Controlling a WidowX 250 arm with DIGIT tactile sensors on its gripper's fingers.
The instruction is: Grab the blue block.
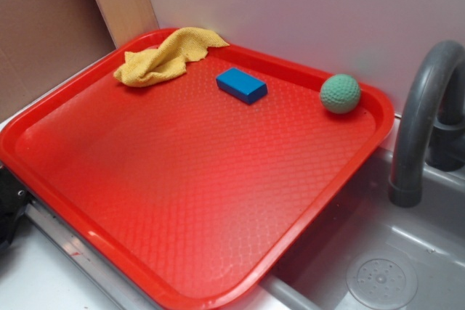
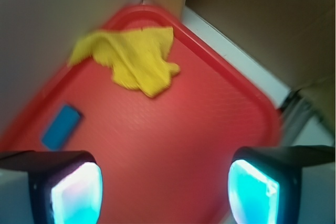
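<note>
Exterior view: the blue block (image 1: 241, 84) lies flat on the red tray (image 1: 182, 201), up toward twelve o'clock of the tray floor. The yellow cloth (image 1: 166, 56) sits near it at ten o'clock, the green ball (image 1: 340, 93) well apart at three o'clock, by the rim. The arm is barely visible at the top edge.

Wrist view: the gripper (image 2: 164, 190) is spread wide and holds nothing; its fingers (image 2: 73, 190) frame bare tray. The block shows at nine o'clock, outside the jaws. The risk, I judge, is descending before recentring, closing on air or snagging the cloth
</note>
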